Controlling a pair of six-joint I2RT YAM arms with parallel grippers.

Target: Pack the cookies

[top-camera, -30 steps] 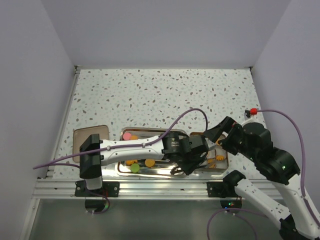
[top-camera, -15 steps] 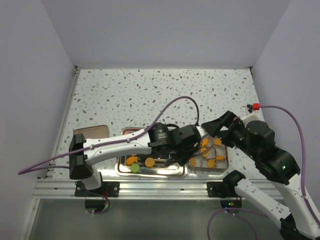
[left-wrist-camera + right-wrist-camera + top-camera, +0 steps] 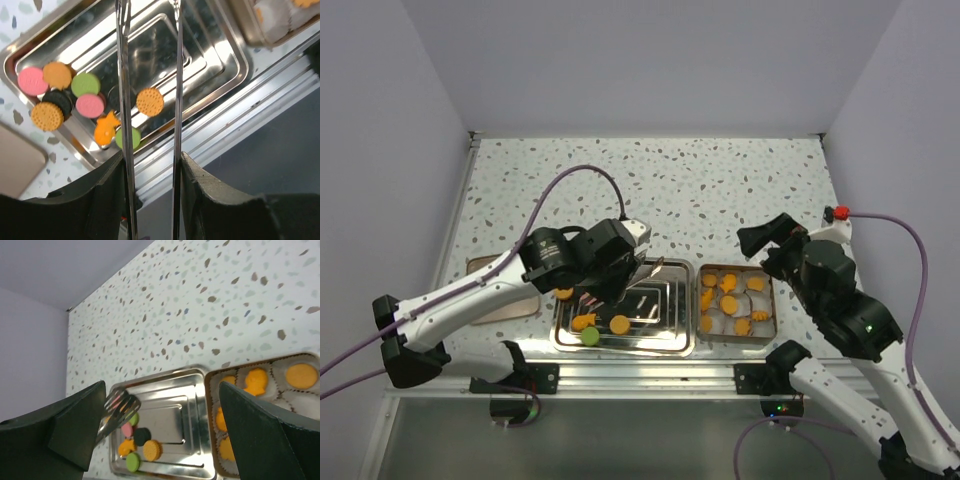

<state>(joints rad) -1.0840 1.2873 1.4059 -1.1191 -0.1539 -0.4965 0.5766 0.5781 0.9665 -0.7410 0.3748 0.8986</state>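
As both arms hang over the table [image 3: 720, 190], I log the items below.

Left end effector [image 3: 642, 275]: two long thin metal fingers [image 3: 124, 75], spread apart, nothing between them. It hangs over a steel tray [image 3: 665, 325].

Right end effector [image 3: 758, 240]: released, its black fingers [image 3: 75, 425] wide apart and empty. It hangs above the table just past the far edge of a box [image 3: 772, 300].

Cookies [image 3: 585, 323], first lot: loose in the tray, under and beside the left end effector. In the left wrist view a round orange cookie [image 3: 150, 101] lies below the gap between the fingers. A green cookie [image 3: 131, 139] and an orange star-shaped cookie [image 3: 106, 132] lie right by one finger. Further out from that finger is a cluster [image 3: 60, 97] of pink, orange, green and dark discs, touching or overlapping.

Cookies, second lot: orange pieces [image 3: 728, 302] sitting in white paper cups [image 3: 300, 402] inside the box, below the right end effector. The box stands just beside the tray.

Tan flat panel [image 3: 15, 160]: on the table beyond the cluster, on the side away from the left end effector, partly hidden by the arm.
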